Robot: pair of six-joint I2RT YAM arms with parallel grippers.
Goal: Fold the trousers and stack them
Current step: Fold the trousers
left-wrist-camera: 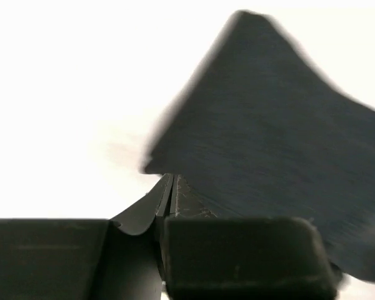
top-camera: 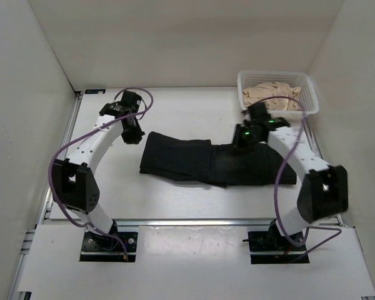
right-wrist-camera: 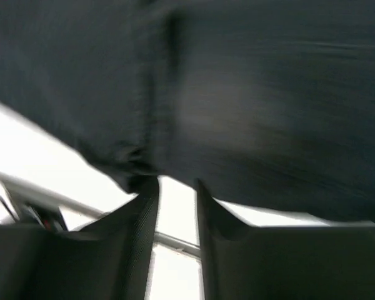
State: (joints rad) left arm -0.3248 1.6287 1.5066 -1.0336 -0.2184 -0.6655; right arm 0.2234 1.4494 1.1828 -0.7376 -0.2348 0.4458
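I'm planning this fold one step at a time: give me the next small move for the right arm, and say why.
Probably move the right gripper left and lower it towards the trousers. Its jaws stand apart with a clear gap between them, and the cloth lies well below their tips, so nothing seems pinched yet. The left gripper looks shut in the air near a corner of the other end.

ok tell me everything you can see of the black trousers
The trousers are plain black, soft-looking fabric. They lie flat across the middle of the white table, partly folded, with layers overlapping near the centre. The left gripper, fingers together, hovers clear of their left corner, and pinches no cloth. The right gripper, jaws apart, hovers well above the cloth on their right half.
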